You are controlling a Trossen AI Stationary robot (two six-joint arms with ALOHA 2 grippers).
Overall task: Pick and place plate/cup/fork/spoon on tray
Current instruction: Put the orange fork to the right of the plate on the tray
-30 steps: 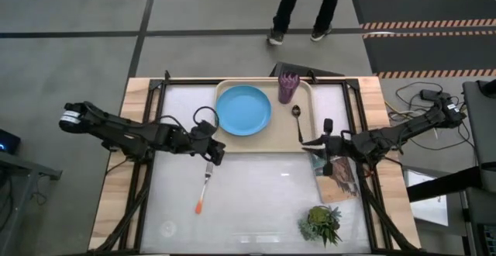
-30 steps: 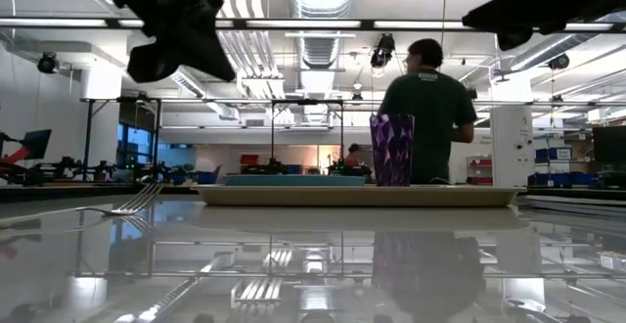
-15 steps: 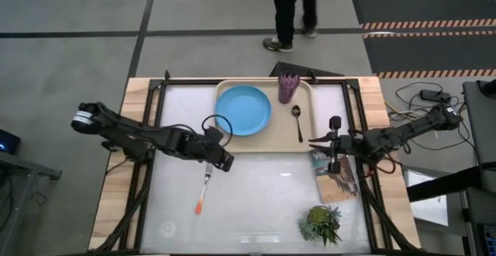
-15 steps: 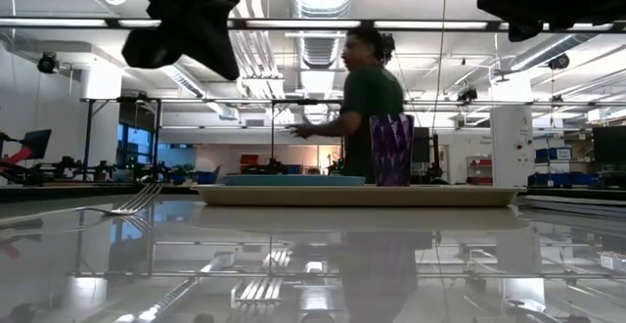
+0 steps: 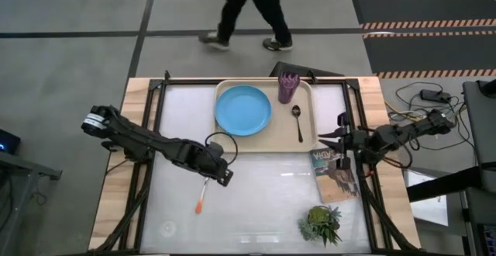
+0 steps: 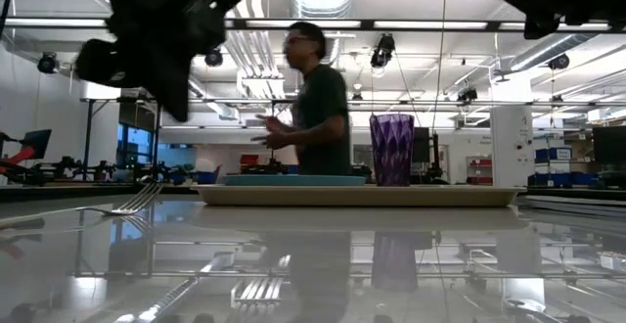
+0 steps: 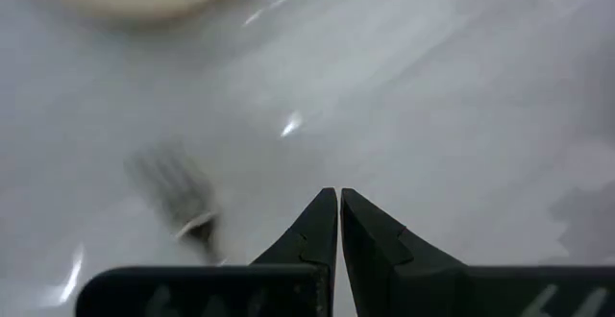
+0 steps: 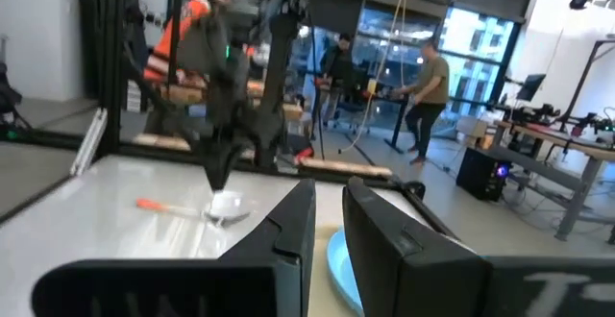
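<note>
From above, the tray (image 5: 265,146) sits at the table's far middle with the plate (image 5: 243,110), the cup (image 5: 287,88) and the spoon (image 5: 297,121) already on it; only the fork (image 5: 201,196) lies out on the bare table, just short of the tray, orange handle toward the near edge. The left gripper (image 5: 223,176) hangs over the fork's tine end, while the right gripper (image 5: 324,137) waits by the tray's right rim, next to a book (image 5: 335,174). At table level the fork (image 6: 122,204) lies flat on the glossy top, tines toward the tray (image 6: 357,195), and a person walks behind. The left wrist view shows the left gripper (image 7: 339,205) with its fingers pressed together, holding nothing, the blurred tines (image 7: 175,182) just beside them. In the right wrist view the right gripper (image 8: 329,197) has its fingers nearly together with a narrow gap, empty. The fork looks light, stiff and thin, and it will likely skate on the slick surface; a pinch across the neck or the handle seems the safest hold.
</note>
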